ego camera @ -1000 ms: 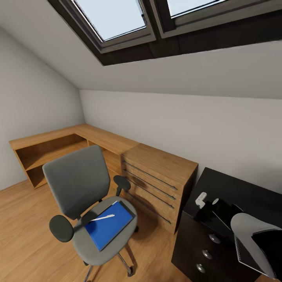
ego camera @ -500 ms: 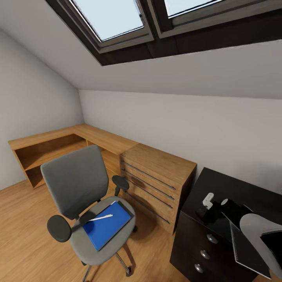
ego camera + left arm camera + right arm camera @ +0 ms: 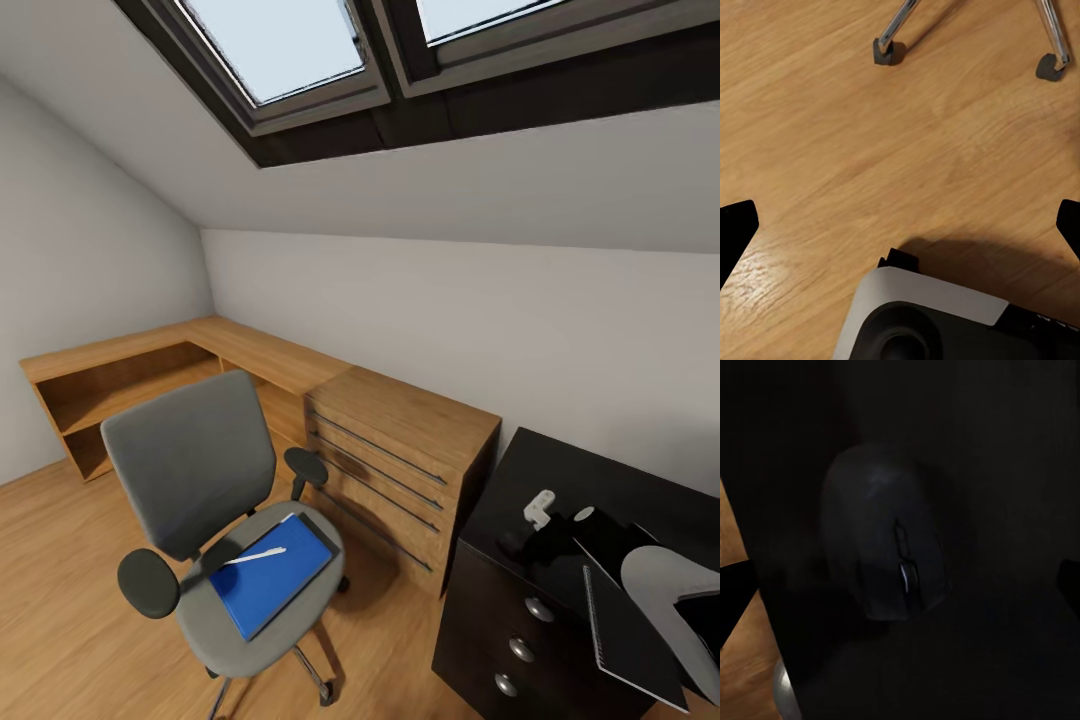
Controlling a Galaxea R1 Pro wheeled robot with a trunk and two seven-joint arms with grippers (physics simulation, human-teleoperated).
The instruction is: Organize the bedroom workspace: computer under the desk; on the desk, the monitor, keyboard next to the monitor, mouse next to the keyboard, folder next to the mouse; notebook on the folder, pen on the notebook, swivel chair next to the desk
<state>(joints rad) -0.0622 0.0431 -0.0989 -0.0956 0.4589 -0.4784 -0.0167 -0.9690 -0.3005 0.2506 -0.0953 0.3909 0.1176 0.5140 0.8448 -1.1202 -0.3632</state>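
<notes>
Our right gripper (image 3: 532, 535) hangs over the near end of the black bench (image 3: 590, 480). In the right wrist view its jaws are spread wide and grasp nothing, their dark tips just showing at the two side edges. Directly under the gap between them, a dark mouse (image 3: 889, 536) lies on the bench top (image 3: 1005, 450), clear of both tips. Just to the outer side of these jaws, by our right arm, the dark grey notebook (image 3: 625, 630) shows its spiral edge. We cannot tell whether it lies flat on the bench. Below the jaws, on the bench front, are black drawers with round silver knobs (image 3: 537, 608).

Our left gripper (image 3: 900, 225) points down at the wooden floor (image 3: 832, 135). Its jaws are also released and empty, with the tips at the sides of the left wrist view. Beyond them on the floor stand two chrome legs of the chair base, each ending in a dark caster (image 3: 889, 51). Part of our own base (image 3: 922, 315) sits beneath them.

Well away from the right jaws, across the floor, is the grey swivel chair (image 3: 190, 460). The blue folder (image 3: 268, 575) lies on its seat with the whitish pen (image 3: 255, 555) on top. Behind the chair a low wooden shelving unit (image 3: 130, 370) runs along the wall to a wooden drawer chest (image 3: 400, 450), which stands beside the bench.
</notes>
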